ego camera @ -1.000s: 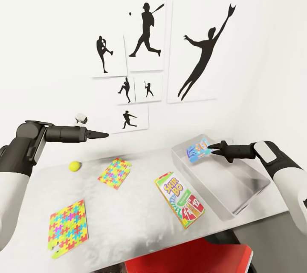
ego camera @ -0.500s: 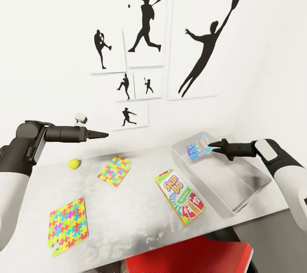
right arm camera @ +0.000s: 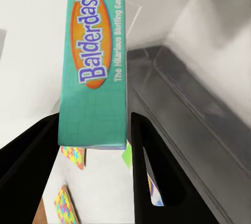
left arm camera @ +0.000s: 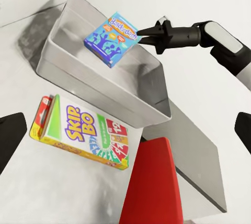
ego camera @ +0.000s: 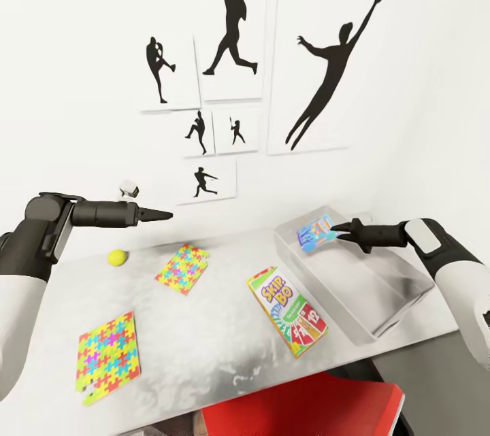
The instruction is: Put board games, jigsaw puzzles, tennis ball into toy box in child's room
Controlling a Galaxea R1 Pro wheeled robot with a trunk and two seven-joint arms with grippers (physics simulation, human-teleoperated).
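Observation:
My right gripper [ego camera: 338,232] is shut on the small blue board game [ego camera: 314,235], holding it tilted over the far end of the light-grey toy box [ego camera: 381,283] on the white table [ego camera: 218,354]. In the left wrist view the same blue box [left arm camera: 111,38] hangs above the toy box [left arm camera: 104,82]. The right wrist view has its teal edge [right arm camera: 94,62] between my fingers [right arm camera: 151,156]. The Skip-Bo board game [ego camera: 287,311] lies beside the toy box. Two jigsaw puzzles [ego camera: 182,268] [ego camera: 109,356] and the tennis ball [ego camera: 118,257] lie to the left. My left gripper [ego camera: 163,216] hovers open above the ball.
A red chair [ego camera: 306,409] sits under the table's near edge, below the Skip-Bo box. The white wall with black silhouette pictures [ego camera: 231,35] rises right behind the table. Bare tabletop lies between the puzzles and the Skip-Bo box.
The whole picture has shifted slightly, so the camera moved. The blue box in my right gripper has tipped a little flatter over the toy box. The left arm holds still.

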